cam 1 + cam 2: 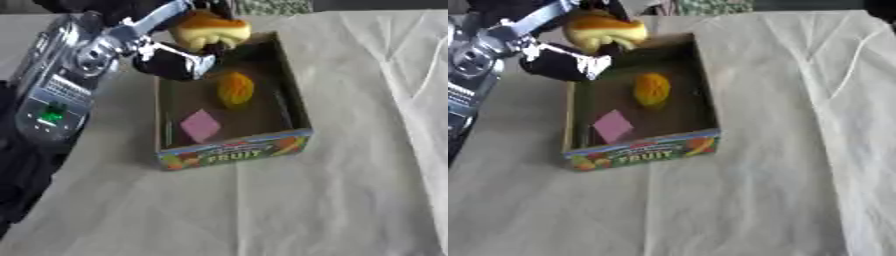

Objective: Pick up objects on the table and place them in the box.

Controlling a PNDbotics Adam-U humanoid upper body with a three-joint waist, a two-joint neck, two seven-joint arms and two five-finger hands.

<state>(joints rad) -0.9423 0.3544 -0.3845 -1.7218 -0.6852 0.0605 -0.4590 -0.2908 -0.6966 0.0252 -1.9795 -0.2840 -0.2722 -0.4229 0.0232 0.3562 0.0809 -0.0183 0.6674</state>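
Cloth-covered surface [350, 200] carries the box [236, 152], already containing an orange fruit [234, 89] and pink block [200, 125]; left hand [175, 62], fingers curled around a yellow toy [210, 30], hovers over its far-left corner, release pending.

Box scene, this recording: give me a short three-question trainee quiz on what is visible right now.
1. True or false: the left hand holds a yellow and orange bun-like object above the far end of the box.
2. Which things already lie inside the box? A) an orange-yellow object and a flat pink piece; B) a blue cup and a spoon; C) nothing.
3. What word is printed on the near wall of the box?

Key: 1 true. 2 A. 3 FRUIT. The right hand shows in neither view.
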